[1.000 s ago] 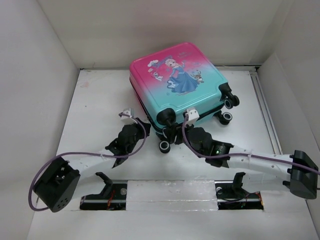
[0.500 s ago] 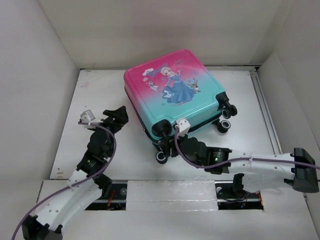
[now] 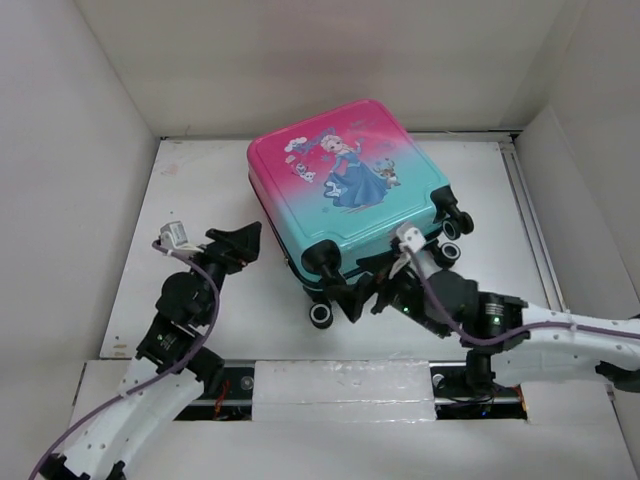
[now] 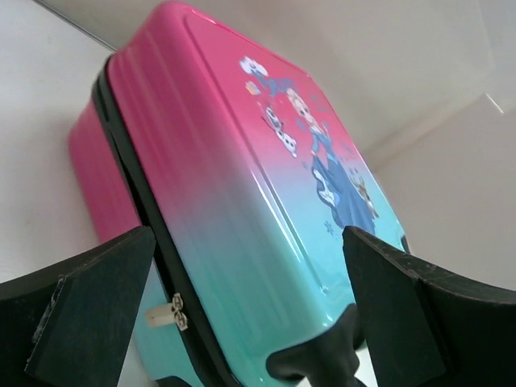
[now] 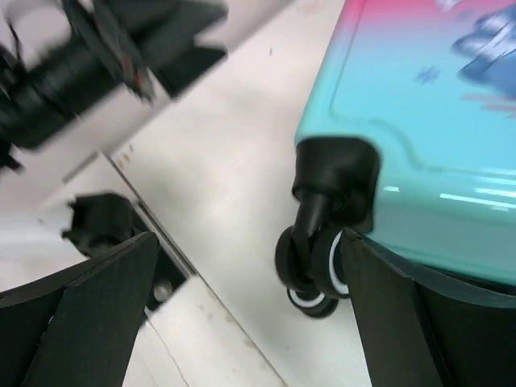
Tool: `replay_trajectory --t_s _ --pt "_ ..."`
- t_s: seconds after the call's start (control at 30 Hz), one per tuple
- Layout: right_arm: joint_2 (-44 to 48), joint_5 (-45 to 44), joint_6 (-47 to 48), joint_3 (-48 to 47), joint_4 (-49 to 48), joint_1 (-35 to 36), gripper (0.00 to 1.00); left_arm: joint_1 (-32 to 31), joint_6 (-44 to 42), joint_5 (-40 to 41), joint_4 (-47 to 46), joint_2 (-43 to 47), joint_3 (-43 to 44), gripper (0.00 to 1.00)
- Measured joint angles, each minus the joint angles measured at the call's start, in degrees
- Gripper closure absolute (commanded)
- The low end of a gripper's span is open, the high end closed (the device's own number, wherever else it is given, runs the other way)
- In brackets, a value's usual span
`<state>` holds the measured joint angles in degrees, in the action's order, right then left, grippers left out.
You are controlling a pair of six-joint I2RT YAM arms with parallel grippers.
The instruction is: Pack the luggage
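Here the closed luggage lies flat at the far middle of the surface. The left fingers gape beside its left edge. The right fingers gape by its near corner, grasping nothing.

The left arm, at seven o'clock, and the right arm, at four o'clock, wear white perforated shells with black joints. Purple cables run along both. The left end effector and the right end effector have black wedge fingers.
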<state>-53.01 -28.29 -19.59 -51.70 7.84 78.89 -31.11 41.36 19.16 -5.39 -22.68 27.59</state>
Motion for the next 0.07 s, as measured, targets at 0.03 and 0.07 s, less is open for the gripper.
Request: replay_trajectory --t_s 0.03,0.07 --pt "1.55 -0.74 0.09 -0.44 -0.13 0.04 0.0 0.0 0.02 -1.03 -0.5 0.85 -0.76 0.0" --pt "2.71 -1.51 0.13 -0.7 -0.07 0.04 0.0 0.0 0.04 -1.64 -0.59 1.81 -1.7 0.0"
